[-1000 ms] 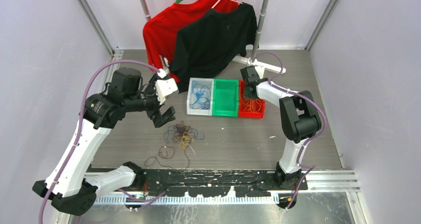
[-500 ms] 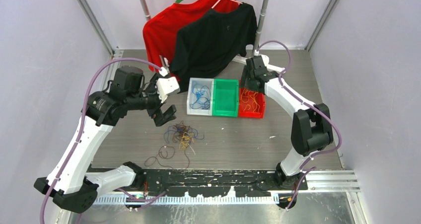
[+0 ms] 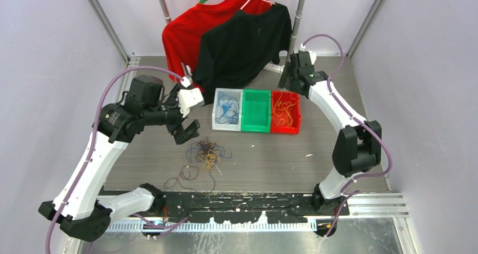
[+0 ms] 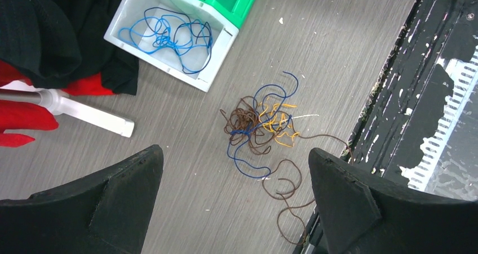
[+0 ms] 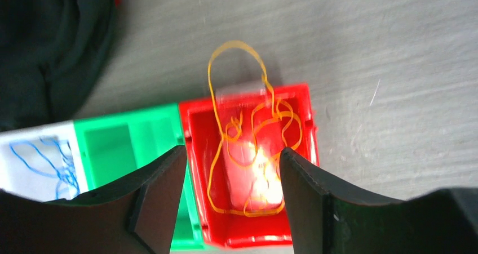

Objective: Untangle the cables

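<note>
Yellow-orange cables (image 5: 246, 165) are noted in the red bin (image 5: 307, 152), one loop draped over its 12 o'clock rim onto the bench (image 5: 366, 51). The end effector (image 5: 232, 155) is held with fingers apart.

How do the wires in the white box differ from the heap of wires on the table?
The wires in the white box are all blue; the heap mixes blue, brown and yellow-orange. The boxed wires sit inside its walls; the heap lies on the table, a brown strand trailing out. Both are thin, looping strands.
</note>
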Available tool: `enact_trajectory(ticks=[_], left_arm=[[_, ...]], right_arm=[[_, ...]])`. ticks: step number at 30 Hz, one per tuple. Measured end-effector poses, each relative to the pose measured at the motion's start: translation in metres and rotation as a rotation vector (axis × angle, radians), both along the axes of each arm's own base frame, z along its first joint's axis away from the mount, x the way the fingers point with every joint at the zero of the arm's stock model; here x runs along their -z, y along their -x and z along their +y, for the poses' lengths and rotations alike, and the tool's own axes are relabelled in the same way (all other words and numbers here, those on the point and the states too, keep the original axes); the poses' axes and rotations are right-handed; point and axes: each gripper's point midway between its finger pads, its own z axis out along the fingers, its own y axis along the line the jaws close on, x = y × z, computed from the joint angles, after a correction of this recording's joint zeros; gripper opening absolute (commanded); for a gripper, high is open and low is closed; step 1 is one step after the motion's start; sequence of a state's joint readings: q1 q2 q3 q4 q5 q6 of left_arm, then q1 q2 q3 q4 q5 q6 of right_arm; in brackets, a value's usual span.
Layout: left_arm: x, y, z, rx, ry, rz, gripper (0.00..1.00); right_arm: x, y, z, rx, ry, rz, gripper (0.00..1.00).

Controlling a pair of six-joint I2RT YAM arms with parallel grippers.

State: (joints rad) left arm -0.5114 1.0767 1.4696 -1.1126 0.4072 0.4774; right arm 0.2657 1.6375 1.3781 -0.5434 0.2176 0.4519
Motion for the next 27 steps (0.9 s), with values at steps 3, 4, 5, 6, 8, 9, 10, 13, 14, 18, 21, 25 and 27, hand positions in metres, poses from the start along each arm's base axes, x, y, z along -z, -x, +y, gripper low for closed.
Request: enact_trajectory(ticks=[3, 4, 5, 6, 8, 9, 10, 13, 14, 18, 21, 25, 27], left_arm=[[0.001, 0.001, 0.001, -0.001, -0.003, 0.004, 1.0], [0.001, 0.001, 0.001, -0.002, -0.004, 0.004, 1.0], [0.001, 0.001, 0.001, -0.003, -0.005, 0.005, 1.0], [0.001, 0.001, 0.001, -0.003, -0.006, 0.005, 1.0], [0.001, 0.0, 0.001, -0.003, -0.006, 0.004, 1.0], [0.001, 0.0, 0.001, -0.003, -0.007, 0.004, 1.0], [0.001, 0.0, 0.001, -0.003, -0.007, 0.004, 1.0], [0.001, 0.0, 0.001, -0.004, -0.007, 0.004, 1.0], [0.001, 0.0, 0.001, -0.003, -0.007, 0.004, 1.0], [0.001, 0.0, 0.001, -0.003, -0.007, 0.003, 1.0], [0.001, 0.0, 0.001, -0.003, -0.007, 0.002, 1.0], [0.0, 0.0, 0.001, -0.003, -0.005, -0.001, 1.0], [0.0, 0.001, 0.001, -0.003, -0.003, -0.004, 1.0]], right_arm=[[-0.011, -0.023, -0.006, 0.027, -0.007, -0.032, 0.63], [-0.011, -0.031, -0.007, 0.032, -0.007, -0.035, 0.61], [-0.009, -0.039, -0.008, 0.037, -0.005, -0.034, 0.6], [-0.004, -0.047, -0.007, 0.039, -0.003, -0.03, 0.58], [0.012, -0.058, -0.005, 0.038, 0.005, -0.005, 0.54], [0.024, -0.061, -0.004, 0.037, 0.011, 0.017, 0.52], [0.035, -0.063, -0.003, 0.037, 0.016, 0.038, 0.5], [0.06, -0.064, -0.003, 0.037, 0.029, 0.09, 0.39], [0.064, -0.064, -0.003, 0.036, 0.032, 0.101, 0.33], [0.066, -0.065, -0.002, 0.036, 0.029, 0.097, 0.05], [0.06, -0.067, -0.001, 0.037, 0.017, 0.069, 0.01], [0.054, -0.058, -0.001, 0.036, 0.012, 0.053, 0.01], [0.049, -0.052, -0.001, 0.034, 0.008, 0.043, 0.01]])
